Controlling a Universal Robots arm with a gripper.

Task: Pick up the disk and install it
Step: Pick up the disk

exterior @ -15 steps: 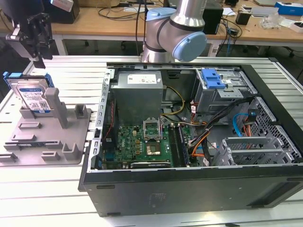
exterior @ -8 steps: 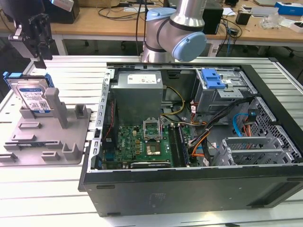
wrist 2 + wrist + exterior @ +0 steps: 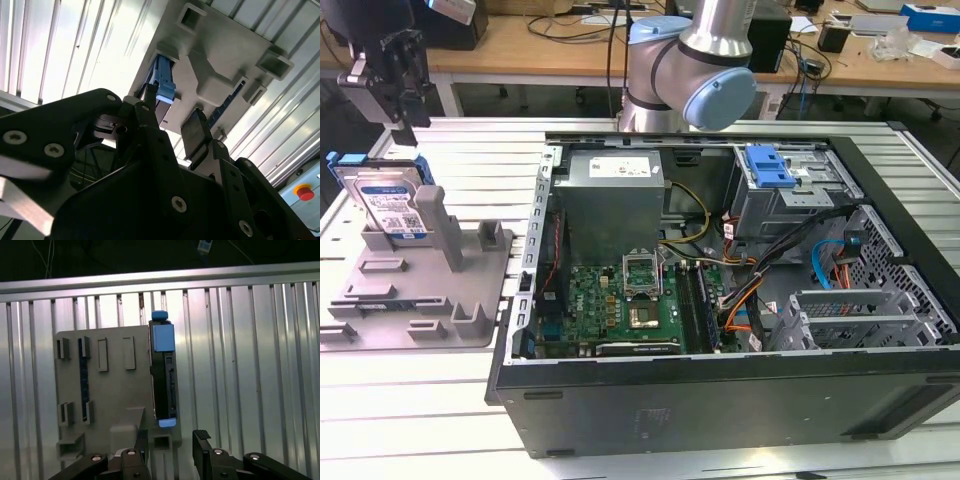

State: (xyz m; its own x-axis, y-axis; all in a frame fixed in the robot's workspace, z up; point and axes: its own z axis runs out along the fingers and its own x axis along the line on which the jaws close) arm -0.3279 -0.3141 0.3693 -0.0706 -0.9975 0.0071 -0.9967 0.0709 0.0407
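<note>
— How do we find the pincer [image 3: 170, 120]?

— We find it open. In both wrist views its two black fingers [image 3: 197, 131] stand apart with light between them, and nothing sits in the gap. We have hold of nothing.

— And where does it hang?

— In the exterior view we see it high at the exterior view's left, above the disk [image 3: 390, 205] and apart from it.

— So the disk is not lifted?

— No. We see it standing on its edge in the grey stand [image 3: 430, 290], at the stand's far end in the exterior view. Its white-and-blue label faces out and the blue bracket [image 3: 348, 160] runs along its upper edge. In the first wrist view we look down on its thin edge, with the bracket's blue at both ends.

— What does the stand rest on?

— On the ribbed metal table [image 3: 420, 400]. Just beside the stand, toward the exterior view's right, we see the open computer case [image 3: 720, 400] lying on its side. A green board [image 3: 620, 300] lies in its floor, and a blue tab [image 3: 770, 165] sits on the metal cage at the far corner.

— And the arm?

— We see its silver and pale-blue joint [image 3: 715, 95] rising behind the case.
</note>
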